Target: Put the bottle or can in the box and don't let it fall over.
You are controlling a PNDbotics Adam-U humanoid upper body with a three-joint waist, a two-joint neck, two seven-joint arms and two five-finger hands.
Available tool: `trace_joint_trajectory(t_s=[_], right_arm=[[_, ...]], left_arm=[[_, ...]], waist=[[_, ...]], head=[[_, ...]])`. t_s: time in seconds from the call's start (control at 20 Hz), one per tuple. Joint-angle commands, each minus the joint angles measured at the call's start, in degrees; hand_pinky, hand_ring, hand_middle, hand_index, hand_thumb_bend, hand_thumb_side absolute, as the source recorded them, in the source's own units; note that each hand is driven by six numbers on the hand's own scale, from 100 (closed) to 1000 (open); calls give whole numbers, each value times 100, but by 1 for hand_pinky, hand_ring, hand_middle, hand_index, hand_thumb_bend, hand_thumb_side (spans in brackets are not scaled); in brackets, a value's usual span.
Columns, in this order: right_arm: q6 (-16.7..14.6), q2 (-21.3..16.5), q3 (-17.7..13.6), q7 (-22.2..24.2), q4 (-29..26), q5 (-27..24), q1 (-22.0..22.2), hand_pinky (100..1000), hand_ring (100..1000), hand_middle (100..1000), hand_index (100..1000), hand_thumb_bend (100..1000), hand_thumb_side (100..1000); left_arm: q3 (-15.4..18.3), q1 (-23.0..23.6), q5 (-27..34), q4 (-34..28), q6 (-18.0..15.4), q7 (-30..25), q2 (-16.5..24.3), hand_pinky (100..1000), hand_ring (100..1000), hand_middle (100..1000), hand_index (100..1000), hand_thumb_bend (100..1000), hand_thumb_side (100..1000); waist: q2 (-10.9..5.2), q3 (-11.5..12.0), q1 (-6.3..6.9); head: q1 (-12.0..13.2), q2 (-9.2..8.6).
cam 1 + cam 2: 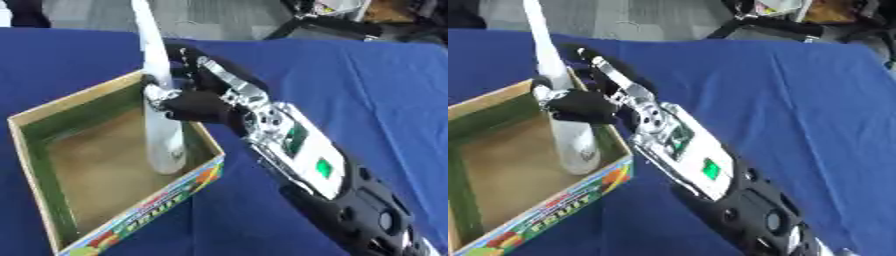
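Observation:
A tall white bottle [163,135] with a long thin neck stands upright inside the open cardboard box [194,185], near its right wall. My right hand [199,102] comes in from the lower right, and its fingers and thumb are open at the bottle's upper body just above the box rim. The bottle's base rests on or just above the brown box floor; I cannot tell which. The box has green inner walls and a colourful printed front with fruit pictures. My left hand shows in neither view.
Blue cloth covers the table [350,85] all round the box. Beyond the table's far edge lie grey floor and dark stands [332,22]. My right forearm [306,155] stretches over the cloth to the right of the box.

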Motion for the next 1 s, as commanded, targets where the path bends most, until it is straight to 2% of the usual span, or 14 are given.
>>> trace_joint_trajectory(t_s=[0.05,0.4,0.75,1.0], right_arm=[[18,-144,-89,96,-288,-68,-35,1000,1000,1000,1000,100,268],[26,-190,-91,387,-413,-280,91,1000,1000,1000,1000,100,279],[76,-428,-207,484,-841,-363,269,1000,1000,1000,1000,100,271],[-119,-717,-286,486,-877,-381,432,1000,1000,1000,1000,100,253]], left_arm=[[-5,-34,-30,-104,-8,-38,208,1000,1000,1000,806,100,639],[0,-24,-35,-104,-12,-44,213,1000,1000,1000,806,100,639],[-5,23,-53,-104,-18,-52,257,1000,1000,1000,806,100,638],[-22,104,-84,-104,-18,-68,324,1000,1000,1000,806,100,635]], waist=[[-163,-2,65],[-165,-9,73],[-204,-71,62],[-253,-164,52]], head=[[8,11],[5,11],[47,33],[107,58]])
